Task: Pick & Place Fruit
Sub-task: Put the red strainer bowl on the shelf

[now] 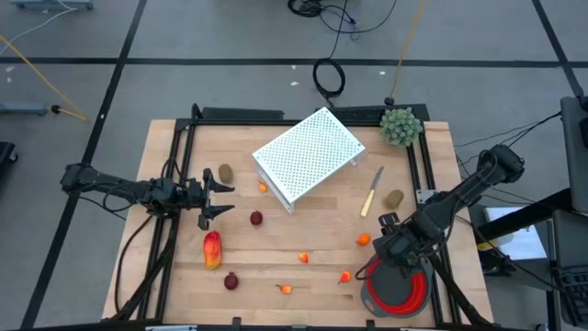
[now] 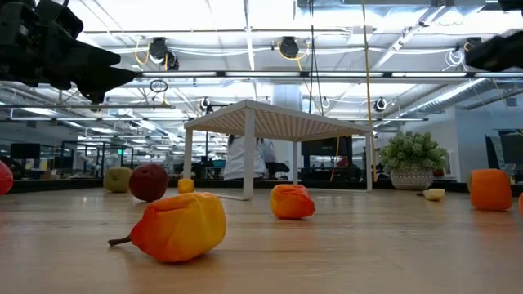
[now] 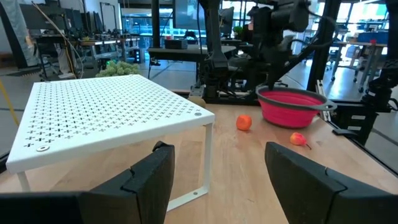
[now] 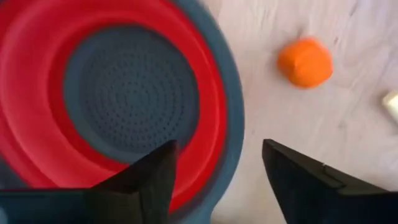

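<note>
Several toy fruits lay scattered on the wooden table [image 1: 303, 276], none held.

- Red-and-yellow piece [image 1: 212, 249]: near left; long axis ran near-to-far, red end toward the far side.
- Dark red ball [image 1: 255, 218]: left of centre, just right of the left gripper. Second dark red ball [image 1: 231, 281]: near edge, nearer than the red-and-yellow piece.
- Brown oval [image 1: 225, 173]: left, just beside the white perforated rack [image 1: 309, 154]. Second brown oval [image 1: 394, 198]: right, beside the pale-handled knife [image 1: 372, 191], whose long axis ran diagonally, blade toward the far right.
- Small orange bits: one by the rack's near left leg [image 1: 263, 188], one at centre near [image 1: 304, 258], one at the near edge [image 1: 286, 289], one [image 1: 345, 276] just left of the red bowl [image 1: 397, 291], one rounder [image 1: 364, 240] left of the right gripper.
- Left gripper [image 1: 213, 200]: arm reached in horizontally from the left edge, fingers pointed right toward the rack; fingers wide apart, holding nothing.
- Right gripper [image 4: 217, 171]: arm angled in from the right, wrist turned down, hanging above the red bowl's far rim; fingers spread, holding nothing.
- Green bushy plant [image 1: 401, 126]: far right corner.
</note>
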`<act>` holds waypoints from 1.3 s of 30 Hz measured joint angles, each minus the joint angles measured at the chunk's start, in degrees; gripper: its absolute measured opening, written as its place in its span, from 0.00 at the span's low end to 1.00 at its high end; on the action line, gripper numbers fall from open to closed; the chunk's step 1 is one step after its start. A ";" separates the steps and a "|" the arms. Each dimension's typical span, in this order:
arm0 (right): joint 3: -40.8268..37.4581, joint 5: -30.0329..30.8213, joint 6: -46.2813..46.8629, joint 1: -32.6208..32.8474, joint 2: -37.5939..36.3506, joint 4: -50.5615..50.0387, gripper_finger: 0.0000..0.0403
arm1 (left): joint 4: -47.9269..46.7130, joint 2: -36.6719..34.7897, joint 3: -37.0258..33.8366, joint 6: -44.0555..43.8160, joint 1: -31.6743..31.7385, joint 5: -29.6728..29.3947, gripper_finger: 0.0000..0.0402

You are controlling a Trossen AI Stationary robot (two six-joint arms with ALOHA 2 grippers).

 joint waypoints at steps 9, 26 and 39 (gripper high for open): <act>-5.93 0.02 0.36 0.00 -0.02 5.72 0.59 | -0.33 0.00 0.02 0.02 0.00 0.00 0.62; -11.90 -1.64 6.30 -0.02 -0.02 14.85 0.25 | -0.33 0.00 0.01 0.04 0.00 0.00 0.62; -11.75 -12.42 5.33 -0.04 -0.15 15.88 0.01 | -0.33 0.00 0.00 0.05 0.00 0.02 0.62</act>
